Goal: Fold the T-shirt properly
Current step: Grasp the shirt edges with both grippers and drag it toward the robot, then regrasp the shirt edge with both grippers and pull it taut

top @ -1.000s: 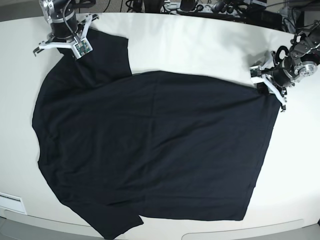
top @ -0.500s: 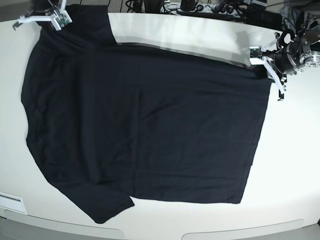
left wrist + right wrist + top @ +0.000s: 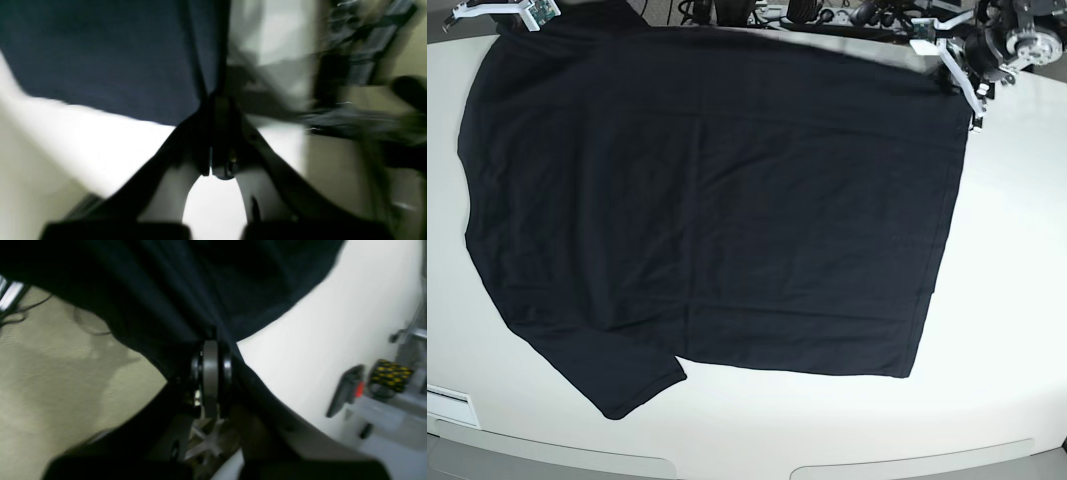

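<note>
So the T-shirt (image 3: pixel 707 200) is spread flat and unfolded across the white table (image 3: pixel 1007 300), black, matte, barely wrinkled, one sleeve poking out at the near left. Its far edge is pulled up taut. No fold made yet as far as I can tell, so basically everything's left. Left gripper (image 3: pixel 218 133) is clamped on the fabric's far right corner, right gripper (image 3: pixel 210 350) pinching the far left one.

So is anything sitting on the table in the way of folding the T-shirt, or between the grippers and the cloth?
Nothing visible. The T-shirt lies spread on the white table, and both the left gripper and right gripper are shut directly on its fabric.
</note>
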You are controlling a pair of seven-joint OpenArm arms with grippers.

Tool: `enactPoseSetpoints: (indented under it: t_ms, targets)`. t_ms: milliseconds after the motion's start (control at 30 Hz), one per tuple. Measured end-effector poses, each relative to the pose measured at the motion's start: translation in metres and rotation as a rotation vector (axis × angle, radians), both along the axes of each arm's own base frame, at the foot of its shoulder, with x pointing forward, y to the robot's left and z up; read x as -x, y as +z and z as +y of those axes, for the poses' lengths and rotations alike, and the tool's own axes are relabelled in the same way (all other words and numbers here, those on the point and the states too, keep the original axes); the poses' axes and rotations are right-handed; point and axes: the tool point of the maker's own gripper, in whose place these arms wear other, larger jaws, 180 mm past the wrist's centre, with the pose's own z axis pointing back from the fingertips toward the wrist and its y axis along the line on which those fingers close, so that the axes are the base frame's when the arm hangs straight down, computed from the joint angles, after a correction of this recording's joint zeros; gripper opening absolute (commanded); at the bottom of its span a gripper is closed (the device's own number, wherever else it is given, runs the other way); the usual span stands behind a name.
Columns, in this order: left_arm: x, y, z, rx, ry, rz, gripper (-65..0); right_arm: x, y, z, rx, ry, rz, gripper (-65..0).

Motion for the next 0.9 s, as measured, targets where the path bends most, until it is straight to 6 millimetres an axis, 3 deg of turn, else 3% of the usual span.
enactPoseSetpoints:
  t_ms: [133, 367, 667, 900]
  targets:
    - [-0.037, 0.028, -0.009, 0.022, -0.050, -0.255, -65.0, -0.019, 0.007, 0.000, 0.018, 0.033, -0.077, -65.0]
    - [-0.084, 0.062, -0.033, 0.138, -0.094, -0.421, -65.0, -0.110, 0.024, 0.026, -0.125, 0.211, -0.269, -65.0]
    - [-0.125, 0.051, -0.018, 0.201, 0.013, -0.451, -65.0, -0.171, 0.059, 0.032, -0.153, 0.255, -0.467, -65.0]
    - [-0.140, 0.034, -0.016, 0.232, 0.087, -0.458, -65.0, -0.190, 0.042, 0.022, -0.212, 0.220, -0.467, -65.0]
